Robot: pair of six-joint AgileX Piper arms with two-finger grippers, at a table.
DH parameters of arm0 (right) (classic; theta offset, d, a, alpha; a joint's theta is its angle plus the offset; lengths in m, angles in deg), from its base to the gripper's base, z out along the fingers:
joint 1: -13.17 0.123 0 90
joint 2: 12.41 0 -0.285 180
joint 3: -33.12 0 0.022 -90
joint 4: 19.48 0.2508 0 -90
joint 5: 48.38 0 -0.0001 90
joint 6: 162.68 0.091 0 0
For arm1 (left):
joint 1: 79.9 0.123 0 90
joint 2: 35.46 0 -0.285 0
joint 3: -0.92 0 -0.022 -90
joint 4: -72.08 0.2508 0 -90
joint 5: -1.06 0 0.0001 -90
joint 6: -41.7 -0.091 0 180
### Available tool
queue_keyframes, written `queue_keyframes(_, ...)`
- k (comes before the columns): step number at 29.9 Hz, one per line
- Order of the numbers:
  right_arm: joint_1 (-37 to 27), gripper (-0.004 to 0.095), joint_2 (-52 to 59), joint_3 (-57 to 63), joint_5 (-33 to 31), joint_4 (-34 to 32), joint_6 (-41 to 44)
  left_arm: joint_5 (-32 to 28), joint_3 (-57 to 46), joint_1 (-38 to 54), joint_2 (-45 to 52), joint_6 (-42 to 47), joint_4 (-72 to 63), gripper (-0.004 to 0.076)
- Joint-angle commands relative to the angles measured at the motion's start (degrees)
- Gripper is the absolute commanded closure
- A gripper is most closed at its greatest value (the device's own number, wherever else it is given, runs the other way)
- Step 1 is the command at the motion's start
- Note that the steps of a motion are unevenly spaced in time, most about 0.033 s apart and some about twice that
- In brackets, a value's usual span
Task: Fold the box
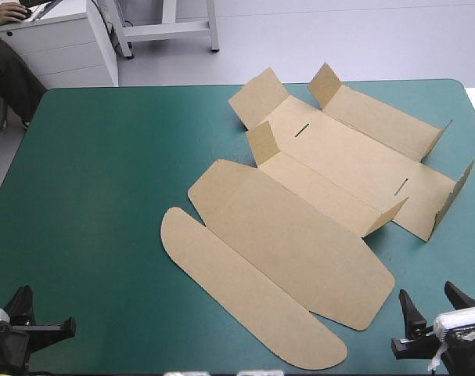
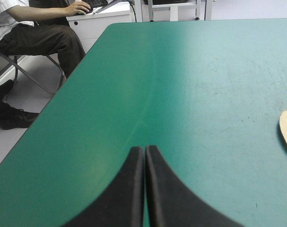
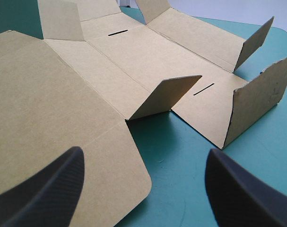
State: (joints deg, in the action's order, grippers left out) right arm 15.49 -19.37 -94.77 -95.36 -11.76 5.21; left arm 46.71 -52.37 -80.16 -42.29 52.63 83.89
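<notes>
Centre-right in the high view, the brown box (image 1: 300, 227) lies flat w/ far flaps raised, left gripper (image 2: 144, 150) bottom-left pinched together, right gripper (image 3: 144, 156) bottom-right spread wide.

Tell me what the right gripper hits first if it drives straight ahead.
Probably the box: its near raised flap stands straight ahead of the right gripper, jaws open. Height is hard to judge.

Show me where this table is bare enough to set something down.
The left half of the teal-green cover is bare, between its left edge and the box. The right half is crowded: the box fills it, flaps raised.
</notes>
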Motion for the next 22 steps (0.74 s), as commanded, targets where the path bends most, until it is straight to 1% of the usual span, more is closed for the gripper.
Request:
queue_keyframes(1, 0.32, 0.0188, 1.19, -1.48, 4.51, 0.23, 0.35, -4.04, 1.50, -0.33, 0.75, 0.20, 0.23, 0.0734)
queue_keyframes(2, 0.32, 0.0188, 1.19, -1.48, 4.51, 0.23, 1.18, -4.04, 1.50, -0.33, 0.75, 0.20, 0.23, 0.0734)
queue_keyframes(5, 0.32, 0.0188, -0.31, -2.17, 4.49, -0.60, 7.74, -4.04, 1.50, -0.33, 0.75, 0.20, 0.23, 0.0734)
queue_keyframes(8, 0.32, 0.0188, -4.30, -4.48, 4.49, -1.39, 13.87, -4.04, 1.50, -0.33, 0.75, 0.20, 0.23, 0.0734)
queue_keyframes(17, 0.32, 0.0188, -23.87, -15.76, 4.49, -1.48, 33.08, -4.04, 1.50, -0.33, 0.75, 0.20, 0.23, 0.0734)
queue_keyframes(22, 0.32, 0.0190, -35.07, -20.33, 4.49, -1.48, 39.86, -4.04, 1.50, -0.33, 0.75, 0.20, 0.23, 0.0734)
